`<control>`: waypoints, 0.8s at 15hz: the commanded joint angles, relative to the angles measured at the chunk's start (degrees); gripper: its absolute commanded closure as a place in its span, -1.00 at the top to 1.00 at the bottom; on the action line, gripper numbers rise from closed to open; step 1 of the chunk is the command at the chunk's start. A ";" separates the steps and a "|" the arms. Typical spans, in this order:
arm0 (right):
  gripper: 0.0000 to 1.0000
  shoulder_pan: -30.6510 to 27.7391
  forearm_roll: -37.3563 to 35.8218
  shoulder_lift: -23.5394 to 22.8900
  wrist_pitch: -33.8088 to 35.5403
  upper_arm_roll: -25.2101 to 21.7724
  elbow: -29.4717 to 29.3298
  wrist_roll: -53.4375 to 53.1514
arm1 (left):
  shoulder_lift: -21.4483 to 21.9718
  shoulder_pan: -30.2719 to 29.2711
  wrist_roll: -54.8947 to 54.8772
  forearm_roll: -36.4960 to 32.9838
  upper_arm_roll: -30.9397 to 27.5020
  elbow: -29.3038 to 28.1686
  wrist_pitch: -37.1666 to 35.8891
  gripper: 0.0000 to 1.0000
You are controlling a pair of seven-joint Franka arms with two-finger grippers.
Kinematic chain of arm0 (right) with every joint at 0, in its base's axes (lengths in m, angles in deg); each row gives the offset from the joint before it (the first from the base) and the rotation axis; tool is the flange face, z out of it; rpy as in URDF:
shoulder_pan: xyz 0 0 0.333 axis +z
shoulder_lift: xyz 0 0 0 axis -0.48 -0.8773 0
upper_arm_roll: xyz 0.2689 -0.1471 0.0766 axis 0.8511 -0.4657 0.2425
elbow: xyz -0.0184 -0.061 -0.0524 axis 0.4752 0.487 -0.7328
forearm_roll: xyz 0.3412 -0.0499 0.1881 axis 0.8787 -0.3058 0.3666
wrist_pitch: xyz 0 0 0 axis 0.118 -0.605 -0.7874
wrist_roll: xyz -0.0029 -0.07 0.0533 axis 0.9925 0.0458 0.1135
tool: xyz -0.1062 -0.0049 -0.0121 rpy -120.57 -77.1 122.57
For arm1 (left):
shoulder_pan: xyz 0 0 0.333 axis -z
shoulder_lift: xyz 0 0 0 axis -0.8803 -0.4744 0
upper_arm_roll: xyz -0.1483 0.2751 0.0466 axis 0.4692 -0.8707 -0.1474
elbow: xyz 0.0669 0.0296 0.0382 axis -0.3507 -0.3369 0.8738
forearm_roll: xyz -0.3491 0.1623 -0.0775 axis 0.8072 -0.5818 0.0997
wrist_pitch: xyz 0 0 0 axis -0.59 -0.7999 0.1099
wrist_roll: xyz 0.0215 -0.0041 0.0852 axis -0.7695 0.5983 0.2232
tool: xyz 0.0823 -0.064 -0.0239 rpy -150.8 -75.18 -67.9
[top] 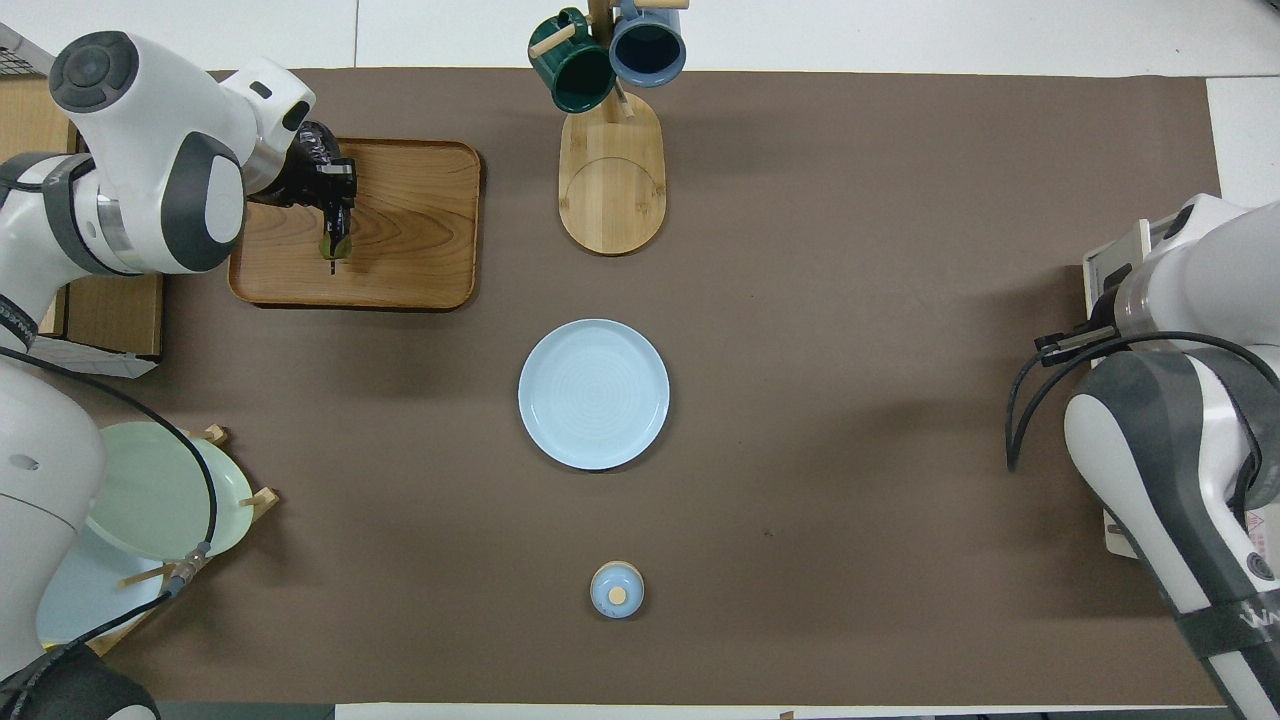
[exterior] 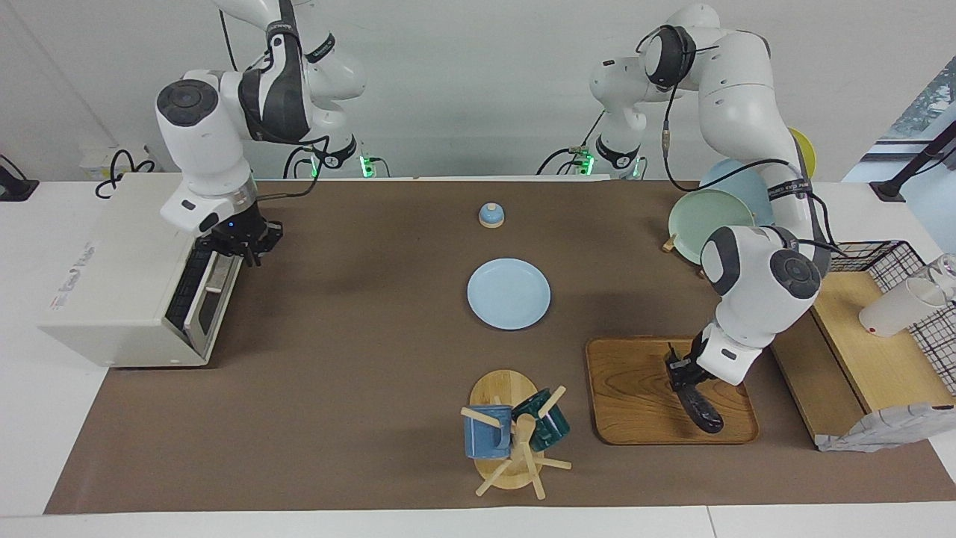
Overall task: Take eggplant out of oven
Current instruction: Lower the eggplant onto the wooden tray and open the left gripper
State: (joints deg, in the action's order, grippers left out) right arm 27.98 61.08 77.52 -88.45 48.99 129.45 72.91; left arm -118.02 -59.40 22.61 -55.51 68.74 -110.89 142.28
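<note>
The dark purple eggplant lies on the wooden tray toward the left arm's end of the table. My left gripper is down at its stem end and shut on it. In the overhead view the left gripper covers most of the eggplant, and only the greenish stem and parts of the dark body show on the tray. The cream-white oven stands at the right arm's end. My right gripper is at the upper corner of its dark glass door, which looks nearly closed. In the overhead view the right arm hides most of the oven.
A light blue plate lies mid-table, with a small blue lidded pot nearer the robots. A mug tree holds a blue and a green mug. A plate rack and a black wire basket with a white cup stand near the tray.
</note>
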 commanded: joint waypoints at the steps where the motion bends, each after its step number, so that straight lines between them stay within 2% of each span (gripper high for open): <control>1: -0.75 -1.31 -3.67 1.35 -0.72 0.33 1.36 0.07 | 0.72 0.27 -0.69 -1.86 0.09 -3.13 3.19 -0.78; 2: -0.74 -2.01 -4.21 1.35 -0.46 0.33 1.36 0.25 | 0.81 0.27 -0.70 -1.86 0.17 -3.14 2.93 0.59; 3: -0.74 -2.28 -4.31 1.43 -0.28 0.33 1.36 0.86 | 0.81 0.36 -0.61 -1.86 0.18 -3.05 2.50 1.00; 8: -0.70 -4.22 -4.31 1.35 0.86 0.25 0.48 4.29 | 1.95 -0.16 -0.43 -0.89 0.53 -1.12 -1.20 1.00; 10: -0.63 -3.61 -4.31 1.96 4.97 0.51 -1.62 4.47 | 4.83 -0.34 0.53 2.43 0.18 -1.38 -1.46 1.00; 12: -0.56 -2.64 -3.35 1.87 9.63 0.77 -6.00 4.20 | 8.35 -0.43 1.32 2.45 0.00 -1.55 -4.43 1.00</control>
State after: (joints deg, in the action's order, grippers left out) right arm 24.71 57.39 78.59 -83.60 49.23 127.35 76.19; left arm -114.68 -59.37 22.97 -54.06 68.88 -111.28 141.85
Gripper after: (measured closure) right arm 0.815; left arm 0.000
